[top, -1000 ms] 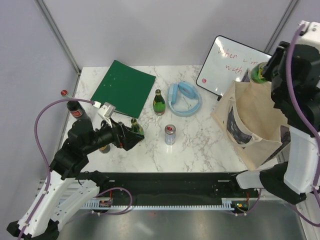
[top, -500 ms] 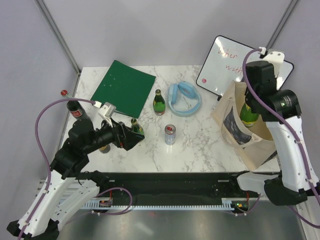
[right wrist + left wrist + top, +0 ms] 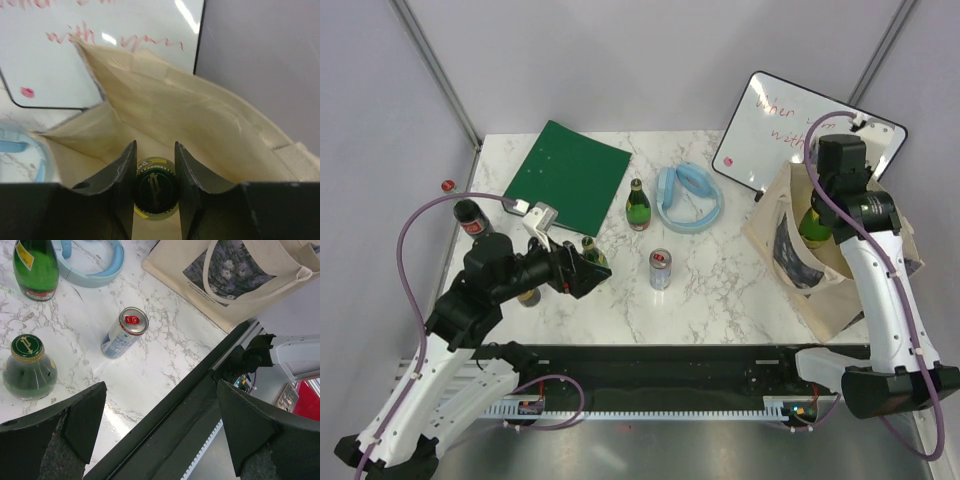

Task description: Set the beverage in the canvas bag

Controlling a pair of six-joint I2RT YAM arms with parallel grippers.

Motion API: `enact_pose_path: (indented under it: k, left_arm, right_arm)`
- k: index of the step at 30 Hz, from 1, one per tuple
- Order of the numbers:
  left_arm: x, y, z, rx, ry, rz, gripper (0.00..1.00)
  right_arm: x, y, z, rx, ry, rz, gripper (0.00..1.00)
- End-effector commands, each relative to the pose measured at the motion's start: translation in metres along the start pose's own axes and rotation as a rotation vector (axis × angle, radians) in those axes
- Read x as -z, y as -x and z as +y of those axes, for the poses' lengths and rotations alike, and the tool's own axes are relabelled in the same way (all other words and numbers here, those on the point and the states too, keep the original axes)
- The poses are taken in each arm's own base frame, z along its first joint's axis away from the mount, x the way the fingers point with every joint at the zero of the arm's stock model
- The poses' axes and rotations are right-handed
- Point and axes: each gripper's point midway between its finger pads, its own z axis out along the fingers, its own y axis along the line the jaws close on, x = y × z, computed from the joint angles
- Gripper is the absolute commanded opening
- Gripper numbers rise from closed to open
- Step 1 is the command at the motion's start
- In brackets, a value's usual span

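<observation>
Beverage bottle (image 3: 154,192) clenched betw. right pincer (image 3: 154,155) fingers, down inside canvas bag (image 3: 200,115); left pincer (image 3: 161,390) wide open.

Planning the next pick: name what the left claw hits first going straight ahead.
Likely the bare table, just beside the can; the open left claw frames that spot, though depth is unclear.

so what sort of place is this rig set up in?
Most likely a lab test booth, not a home: a marble-look tabletop boxed in by plain grey wall panels on metal posts, left arm and right arm mounted at its near edge, and staged props like a whiteboard.
</observation>
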Motion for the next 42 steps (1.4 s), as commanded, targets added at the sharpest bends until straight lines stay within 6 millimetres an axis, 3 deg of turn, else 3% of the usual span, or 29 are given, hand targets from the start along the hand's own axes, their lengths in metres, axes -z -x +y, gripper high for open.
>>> enact_pose_path:
  k: [1,2,5,13,14,16,17,19,20,26,34,42]
  left_arm:
    - [-0.001,0.01,-0.003,-0.059,-0.018,-0.027,0.99]
    - [-0.001,0.011,-0.004,-0.061,-0.021,-0.029,0.99]
    - [-0.001,0.012,-0.004,-0.06,-0.016,-0.026,0.99]
    - [-0.008,0.014,0.001,-0.042,0.002,-0.021,0.99]
    - [-0.009,0.014,0.001,-0.041,0.004,-0.018,0.99]
    - [-0.011,0.014,0.003,-0.042,0.008,-0.015,0.99]
    - [-0.013,0.012,0.005,-0.038,0.014,-0.005,0.99]
    - [-0.015,0.012,0.005,-0.038,0.014,-0.002,0.99]
    - [-0.016,0.012,0.006,-0.037,0.016,0.0,0.99]
    - [-0.018,0.014,0.008,-0.033,0.023,0.0,0.99]
    - [-0.017,0.014,0.006,-0.027,0.02,-0.003,0.99]
    - [-0.016,0.015,0.005,-0.029,0.016,-0.008,0.99]
  right_arm:
    - [-0.022,0.006,-0.02,-0.194,-0.035,-0.092,0.0]
    - [-0.029,-0.005,-0.02,-0.193,-0.035,-0.075,0.0]
    - [-0.048,-0.011,-0.016,-0.214,0.011,-0.077,0.0]
    - [-0.075,-0.001,0.014,-0.202,0.161,-0.176,0.0]
    - [-0.08,-0.012,0.014,-0.197,0.159,-0.161,0.0]
    - [-0.084,-0.014,0.017,-0.21,0.177,-0.182,0.0]
    - [-0.088,-0.028,0.021,-0.198,0.195,-0.162,0.0]
    - [-0.092,-0.032,0.025,-0.207,0.218,-0.183,0.0]
    - [-0.096,-0.046,0.026,-0.197,0.217,-0.168,0.0]
    - [-0.103,-0.054,0.033,-0.205,0.269,-0.228,0.0]
    - [-0.121,-0.098,0.039,-0.172,0.27,-0.119,0.0]
    - [-0.123,-0.13,0.027,-0.116,0.208,-0.006,0.12]
